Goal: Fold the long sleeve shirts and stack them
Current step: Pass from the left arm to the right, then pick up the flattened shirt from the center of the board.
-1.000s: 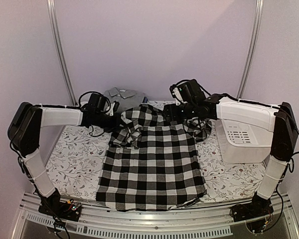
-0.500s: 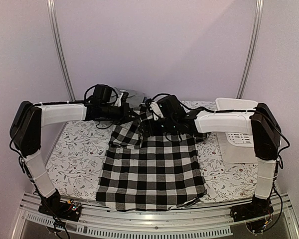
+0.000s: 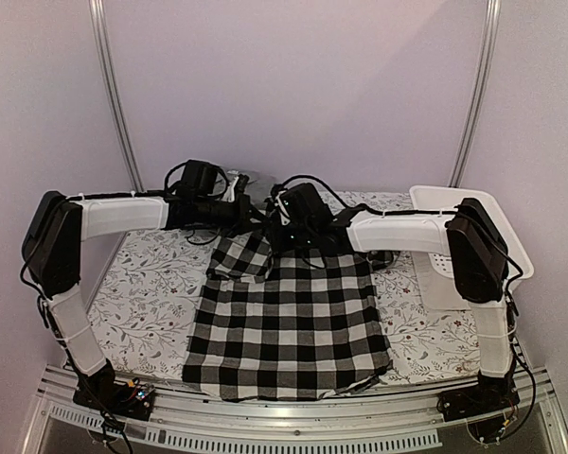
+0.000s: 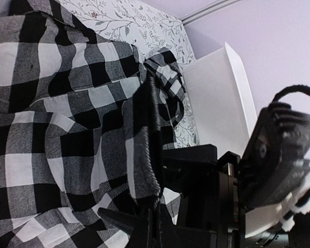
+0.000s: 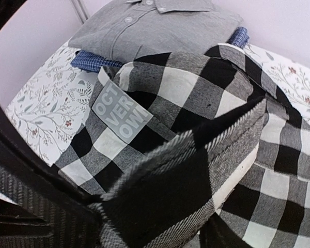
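Shirt (image 3: 289, 322) lengthwise near-to-far, hem (image 3: 284, 390) nearest

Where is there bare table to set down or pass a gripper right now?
Open floral tabletop left of the checked shirt; a narrower strip between it and the white basket. Far edge crowded: left gripper, right gripper, grey shirt.

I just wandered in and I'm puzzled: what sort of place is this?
Probably a robotics lab bench, not a home: left arm and right arm bolted to a metal rail, plain walls, and a checked shirt on a cloth-covered table.
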